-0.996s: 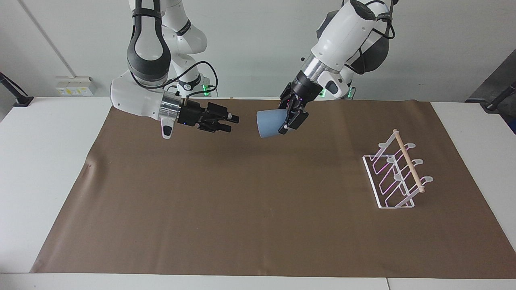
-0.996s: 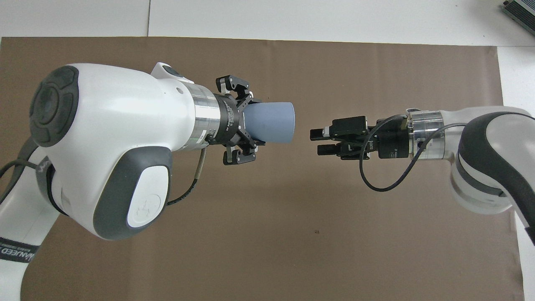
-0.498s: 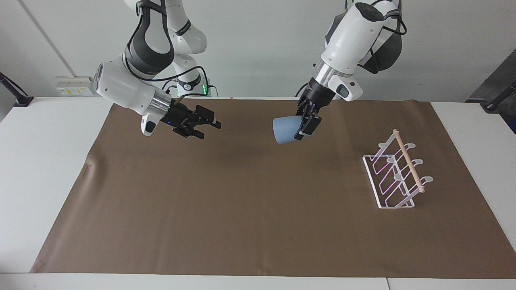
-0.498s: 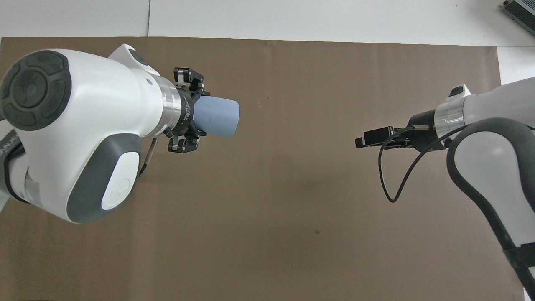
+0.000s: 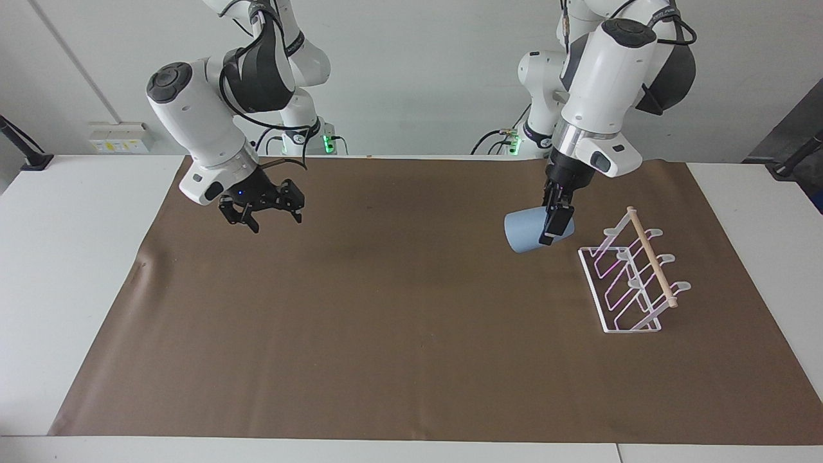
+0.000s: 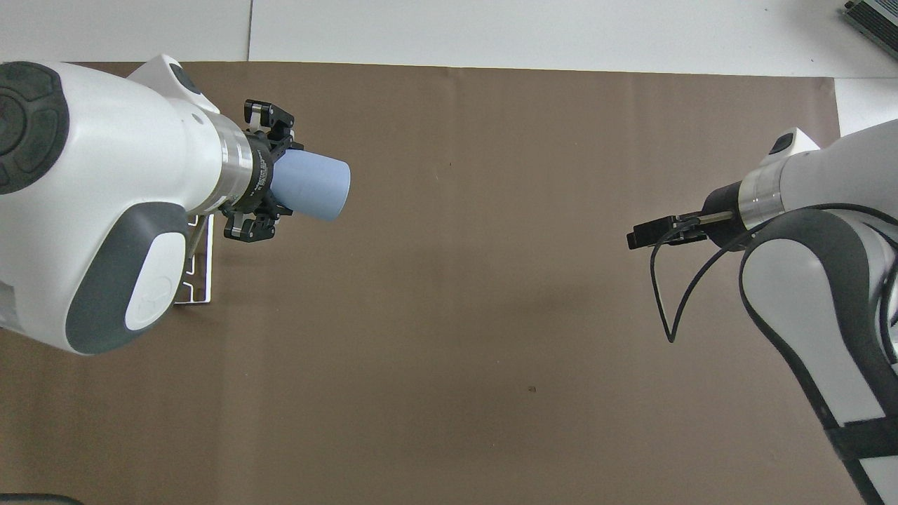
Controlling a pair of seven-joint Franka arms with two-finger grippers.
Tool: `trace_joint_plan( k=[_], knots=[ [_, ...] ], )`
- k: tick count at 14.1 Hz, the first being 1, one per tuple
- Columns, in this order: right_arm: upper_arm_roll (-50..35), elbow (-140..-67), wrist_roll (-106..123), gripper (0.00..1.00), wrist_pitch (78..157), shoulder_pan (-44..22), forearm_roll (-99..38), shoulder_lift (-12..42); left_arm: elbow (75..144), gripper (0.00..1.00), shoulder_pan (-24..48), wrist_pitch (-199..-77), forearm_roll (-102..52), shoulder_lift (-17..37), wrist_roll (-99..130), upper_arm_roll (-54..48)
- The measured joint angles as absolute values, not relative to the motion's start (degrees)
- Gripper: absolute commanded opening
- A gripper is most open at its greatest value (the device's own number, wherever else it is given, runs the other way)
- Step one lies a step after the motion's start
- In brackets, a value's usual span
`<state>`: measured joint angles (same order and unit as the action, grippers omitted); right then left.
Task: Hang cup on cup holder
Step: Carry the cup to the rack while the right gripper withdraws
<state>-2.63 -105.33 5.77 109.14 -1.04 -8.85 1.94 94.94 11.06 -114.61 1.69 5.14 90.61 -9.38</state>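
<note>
Facing view: your left gripper (image 5: 555, 226), clenched on the small light-blue plastic cup (image 5: 526, 232), is now hanging just beside the white wire cup holder (image 5: 630, 276) on the table (image 5: 83, 193), having travelled from mid-mat; your right gripper (image 5: 263, 209), fingers spread, is withdrawing.
</note>
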Motion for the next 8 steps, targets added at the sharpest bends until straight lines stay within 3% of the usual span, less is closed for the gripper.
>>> trace_joint_plan(
  k=[8],
  knots=[
    [-2.22, -104.80, 0.82, 1.00, 108.85, 4.57, -4.78, -1.94, 100.47, 0.00, 8.17, -120.50, 25.21, 5.42, 84.68, -9.30]
  ],
)
